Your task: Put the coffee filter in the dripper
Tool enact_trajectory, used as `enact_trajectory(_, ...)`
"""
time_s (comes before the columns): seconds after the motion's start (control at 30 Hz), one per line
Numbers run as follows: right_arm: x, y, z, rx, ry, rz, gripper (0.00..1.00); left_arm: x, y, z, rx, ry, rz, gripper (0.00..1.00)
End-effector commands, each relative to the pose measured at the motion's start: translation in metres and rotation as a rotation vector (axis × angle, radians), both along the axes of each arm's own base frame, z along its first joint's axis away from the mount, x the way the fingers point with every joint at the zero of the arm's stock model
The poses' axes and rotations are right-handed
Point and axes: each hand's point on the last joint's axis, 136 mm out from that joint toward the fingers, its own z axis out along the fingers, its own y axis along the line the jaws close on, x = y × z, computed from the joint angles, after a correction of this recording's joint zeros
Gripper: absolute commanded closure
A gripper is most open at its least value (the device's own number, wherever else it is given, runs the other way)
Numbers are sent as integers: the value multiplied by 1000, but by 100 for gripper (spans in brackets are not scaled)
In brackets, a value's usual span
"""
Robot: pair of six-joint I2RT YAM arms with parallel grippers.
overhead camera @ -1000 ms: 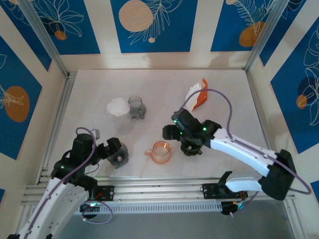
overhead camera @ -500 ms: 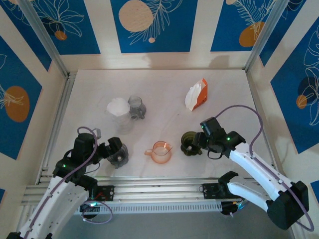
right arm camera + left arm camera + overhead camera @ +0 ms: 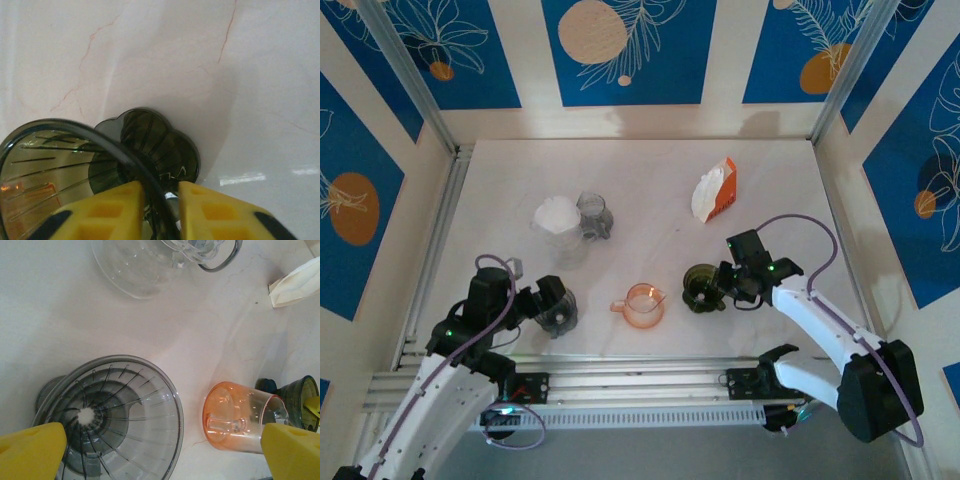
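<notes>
A white coffee filter [image 3: 557, 213] rests in a clear glass dripper [image 3: 135, 265] at the back left of the table. A grey transparent dripper [image 3: 559, 312] stands at the front left. My left gripper [image 3: 550, 300] hovers over this grey dripper [image 3: 115, 410], open wide with nothing between its yellow fingers [image 3: 31, 450]. A dark green dripper [image 3: 699, 288] stands right of centre. My right gripper [image 3: 717, 285] is closing on the rim of the dark green dripper [image 3: 145, 135], one finger inside the cone and one outside.
An orange measuring cup [image 3: 642, 305] lies between the two front drippers and appears again as the orange cup [image 3: 235, 417]. A grey cup [image 3: 594, 215] stands beside the clear dripper. An orange and white filter pack [image 3: 715, 192] lies at the back right.
The right arm has swung from the table's middle back to the right, its gripper now on the dark green dripper's right side. The dripper barely shifted. The left arm has not moved.
</notes>
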Motion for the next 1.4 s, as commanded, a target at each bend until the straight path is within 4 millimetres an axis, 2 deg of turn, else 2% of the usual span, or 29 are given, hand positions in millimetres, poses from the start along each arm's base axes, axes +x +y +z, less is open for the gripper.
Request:
enact_trajectory(0.0,1,8,-1,51,5,24,83,3,-1,5,-18,-15,3,0)
enact_trajectory(0.17,5,9,8,54,-14,39,100,6,-5,17,-27,-41,-15,0)
enact_trajectory(0.23,8,10,16,50,-35,49,100,8,-7,25,-32,-58,-26,0)
enact_trajectory(0.33,14,12,39,56,-91,67,100,13,-11,42,-42,-96,-45,0)
enact_trajectory(0.47,19,16,82,67,-183,100,100,20,-20,68,-73,-147,-85,0)
enact_trajectory(0.6,17,38,123,106,-233,193,100,24,-35,83,-130,-166,-141,0)
enact_trajectory(0.7,9,67,138,133,-201,306,100,26,-44,83,-177,-161,-171,0)
enact_trajectory(0.87,-7,116,140,147,-104,467,100,25,-43,82,-180,-165,-164,0)
enact_trajectory(1.0,-12,140,131,155,-39,519,100,22,-42,76,-173,-151,-162,0)
enact_trajectory(1.13,-13,151,122,158,-9,530,100,20,-41,70,-168,-137,-163,0)
enact_trajectory(1.37,-17,153,108,152,28,526,100,18,-39,67,-158,-137,-160,0)
